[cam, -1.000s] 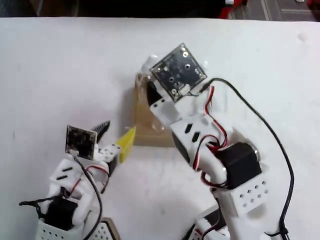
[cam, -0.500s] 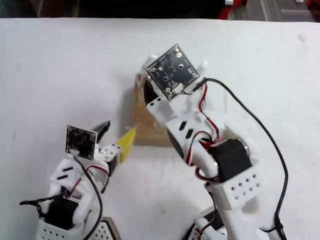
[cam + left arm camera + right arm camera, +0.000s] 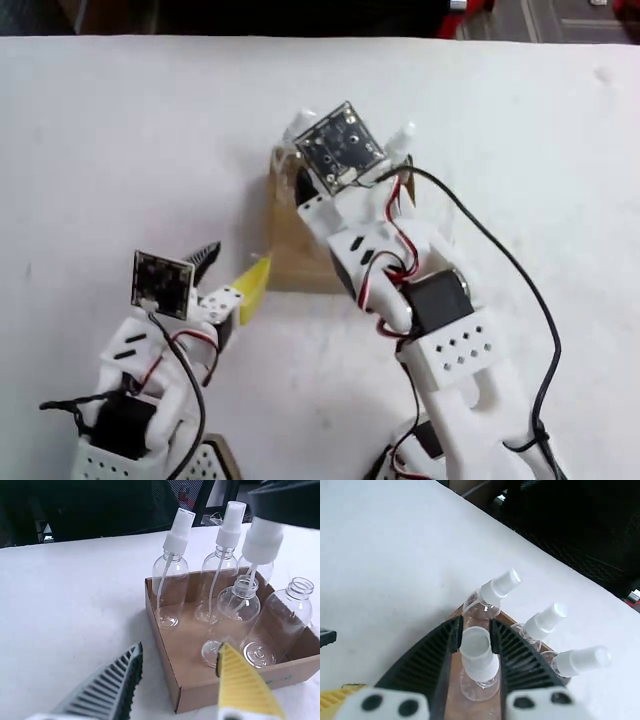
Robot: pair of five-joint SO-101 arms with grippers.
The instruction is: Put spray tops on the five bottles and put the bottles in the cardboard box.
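Note:
A cardboard box (image 3: 162, 640) holds five clear bottles. Three of them stand capped along its far side, among them one (image 3: 170, 575) and another (image 3: 220, 570), also seen from above (image 3: 492, 592). My right gripper (image 3: 474, 630) is shut on a white spray top (image 3: 262, 540). The top's tube hangs into a near bottle (image 3: 239, 605), and the top sits just above that neck. Beside it stands an uncapped bottle (image 3: 286, 620). My left gripper (image 3: 180, 652) is open and holds nothing. It is low over the table, short of the box's near corner (image 3: 285, 270).
White table surface (image 3: 120, 130) lies open on all sides of the box. The right arm (image 3: 400, 290) leans over the box from the near side. The left arm's base (image 3: 130, 420) sits at the near left edge. Dark chairs stand beyond the table.
The right arm has stretched farther out over the box, its wrist shifting slightly toward the far left, with the spray top still held. The left arm has kept still.

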